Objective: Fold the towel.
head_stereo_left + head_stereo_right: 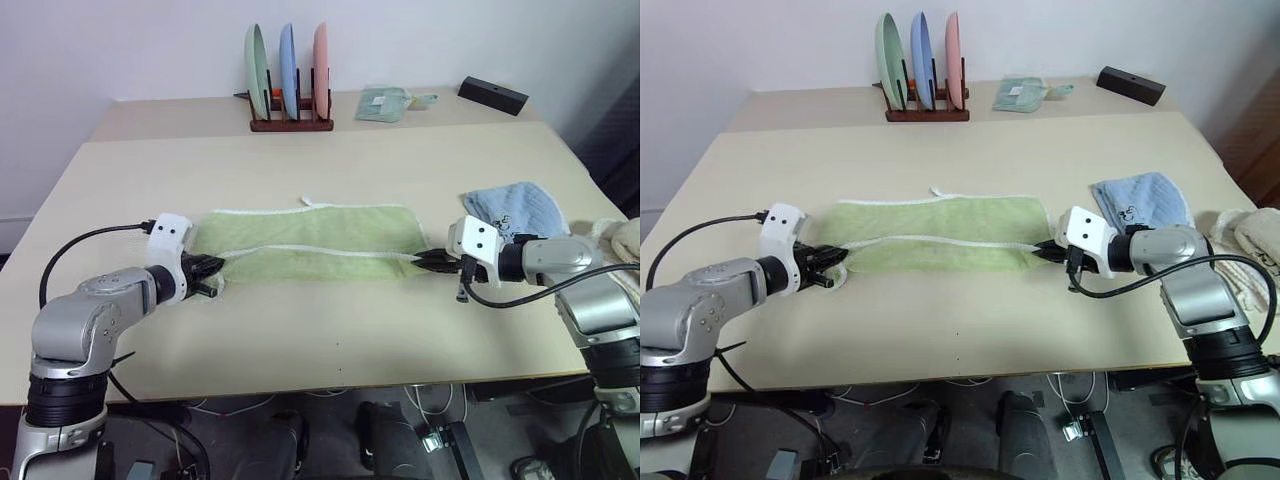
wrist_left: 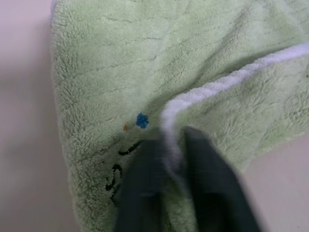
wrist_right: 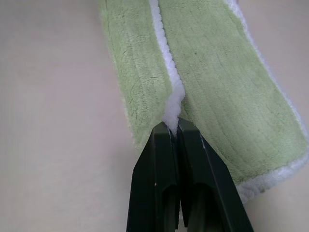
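Towel (image 1: pixel 310 243) lies mid-table, near long edge already doubled partway over. My left gripper (image 1: pixel 208 270) pinches white-edged corner at one end, right gripper (image 1: pixel 1048 251) clamps hem at other. First fold half made, I judge; carry-over and further folds remain.

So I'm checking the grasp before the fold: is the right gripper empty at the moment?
No, the right gripper is shut on the white stitched edge of the light green terry towel.
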Robot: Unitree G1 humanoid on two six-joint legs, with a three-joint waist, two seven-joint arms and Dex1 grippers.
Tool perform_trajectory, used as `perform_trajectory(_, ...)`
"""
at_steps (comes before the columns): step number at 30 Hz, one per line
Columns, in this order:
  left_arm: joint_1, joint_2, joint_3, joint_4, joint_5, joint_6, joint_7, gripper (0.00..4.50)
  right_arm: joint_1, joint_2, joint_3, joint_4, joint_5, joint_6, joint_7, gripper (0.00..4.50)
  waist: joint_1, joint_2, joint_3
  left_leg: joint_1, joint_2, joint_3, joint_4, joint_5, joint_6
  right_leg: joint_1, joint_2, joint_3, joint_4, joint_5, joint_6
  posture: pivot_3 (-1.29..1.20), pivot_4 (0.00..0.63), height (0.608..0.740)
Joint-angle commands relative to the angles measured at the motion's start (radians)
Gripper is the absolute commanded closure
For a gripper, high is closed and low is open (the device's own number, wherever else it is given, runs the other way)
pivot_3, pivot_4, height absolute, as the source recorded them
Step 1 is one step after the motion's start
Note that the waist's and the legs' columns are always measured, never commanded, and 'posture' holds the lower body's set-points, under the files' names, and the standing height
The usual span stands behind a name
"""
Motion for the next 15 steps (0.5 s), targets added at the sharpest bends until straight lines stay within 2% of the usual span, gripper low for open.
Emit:
perform_trajectory(1, 0.009, 0.036, 0.036, -0.073, -0.017, -0.042, -0.035, 4.45, -0.035, 0.005, 0.002, -0.008, -0.003, -0.009, 0.004, 4.50, -0.001, 0.000, 0.000, 0.000, 0.000, 0.000, 0.000, 0.000, 0.000, 0.000, 0.000, 0.000, 0.000, 0.000, 0.000, 0.00, 0.150, 0.740)
perform_trajectory(4, 0.024, 0.068, 0.046, -0.116, -0.040, -0.099, -0.102, 4.45, -0.046, -0.003, -0.001, 0.007, -0.002, -0.018, 0.012, 4.50, 0.001, 0.000, 0.000, 0.000, 0.000, 0.000, 0.000, 0.000, 0.000, 0.000, 0.000, 0.000, 0.000, 0.000, 0.000, 0.00, 0.150, 0.740)
perform_trajectory(6, 0.055, 0.112, 0.042, -0.149, -0.014, -0.237, -0.187, 4.45, -0.058, -0.015, -0.011, 0.024, -0.004, -0.030, 0.016, 4.50, 0.001, 0.000, 0.000, 0.000, 0.000, 0.000, 0.000, 0.000, 0.000, 0.000, 0.000, 0.000, 0.000, 0.000, 0.000, 0.00, 0.150, 0.740)
perform_trajectory(9, 0.104, 0.140, 0.106, -0.192, -0.064, -0.391, -0.330, 4.45, -0.090, -0.026, -0.029, 0.068, -0.006, -0.055, 0.013, 4.50, 0.000, 0.000, 0.000, 0.000, 0.000, 0.000, 0.000, 0.000, 0.000, 0.000, 0.000, 0.000, -0.001, 0.000, 0.000, 0.00, 0.150, 0.740)
perform_trajectory(15, 0.121, 0.194, 0.111, -0.131, -0.032, -0.477, -0.373, 4.45, -0.106, -0.033, -0.036, 0.150, -0.015, -0.126, 0.030, 4.50, 0.001, 0.000, 0.000, 0.000, 0.000, 0.000, 0.000, 0.000, 0.000, 0.001, 0.000, 0.000, -0.001, 0.000, 0.000, 0.00, 0.150, 0.740)
